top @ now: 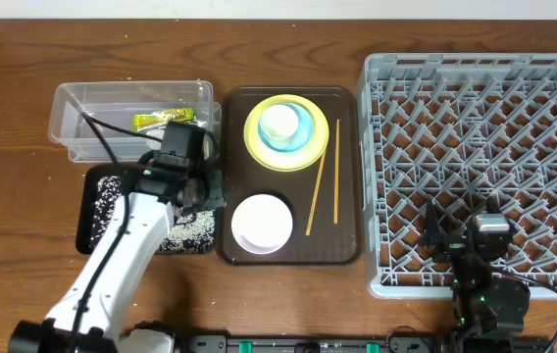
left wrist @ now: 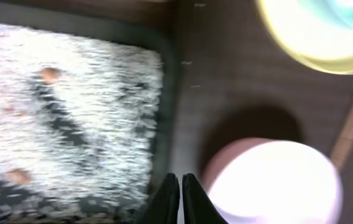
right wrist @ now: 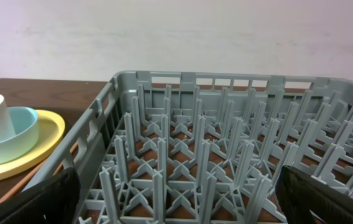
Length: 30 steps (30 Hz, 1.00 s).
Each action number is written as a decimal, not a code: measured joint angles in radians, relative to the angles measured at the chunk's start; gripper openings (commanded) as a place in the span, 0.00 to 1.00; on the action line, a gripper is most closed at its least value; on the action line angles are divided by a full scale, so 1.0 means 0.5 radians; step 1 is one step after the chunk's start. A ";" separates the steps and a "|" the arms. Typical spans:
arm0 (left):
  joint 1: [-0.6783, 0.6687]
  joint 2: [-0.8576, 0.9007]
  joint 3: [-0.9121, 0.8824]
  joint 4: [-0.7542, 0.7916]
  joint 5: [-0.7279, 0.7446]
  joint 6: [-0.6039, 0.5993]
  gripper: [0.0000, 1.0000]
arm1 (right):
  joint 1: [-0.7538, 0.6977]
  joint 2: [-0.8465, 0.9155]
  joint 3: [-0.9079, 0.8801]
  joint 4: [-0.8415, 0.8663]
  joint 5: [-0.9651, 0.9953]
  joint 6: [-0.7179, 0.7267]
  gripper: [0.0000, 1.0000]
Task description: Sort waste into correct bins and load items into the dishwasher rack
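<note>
Left gripper (left wrist: 181, 190) has its two fingers pinched tight together with nothing between them. It hangs over the seam where the black tray (top: 97, 211) meets the brown serving tray (top: 347, 245). Just beside its tips, on the side away from the black tray, sits the white bowl (left wrist: 270, 186), which looks empty. On the other side, white rice scraps (left wrist: 71, 124) lie spread over the black tray's floor. A bit farther off, past the white bowl, is the yellow plate (top: 259, 147) with the light blue bowl (top: 303, 132) on it and the white cup (top: 280, 123) inside that bowl. Two chopsticks (top: 335, 172) lie flat beyond the bowl and plate. Behind the gripper is the clear tub (top: 73, 123) with the yellow-green wrapper (top: 163, 119) in it. Farthest away is the grey dishwasher rack (top: 475, 69), with nothing in it yet. The right gripper (right wrist: 179, 202) waits over the rack with its fingers spread wide and empty. The white bowl is likely next. It looks hard, smooth and a little slippery, and it could crack if dropped. The fingers would need to open first, then pinch the rim, one finger inside and one outside. The chopsticks look light and thin, so they may roll away when touched.
</note>
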 measured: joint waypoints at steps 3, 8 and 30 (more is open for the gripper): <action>-0.001 0.002 0.002 -0.049 0.179 0.000 0.08 | -0.001 0.000 0.001 0.000 0.000 0.000 0.99; -0.001 0.004 0.063 -0.259 0.346 0.019 0.08 | -0.001 0.000 0.000 0.000 0.000 0.000 0.99; 0.016 -0.140 0.468 -0.413 0.866 0.074 0.59 | -0.001 0.028 0.101 -0.018 -0.397 0.468 0.99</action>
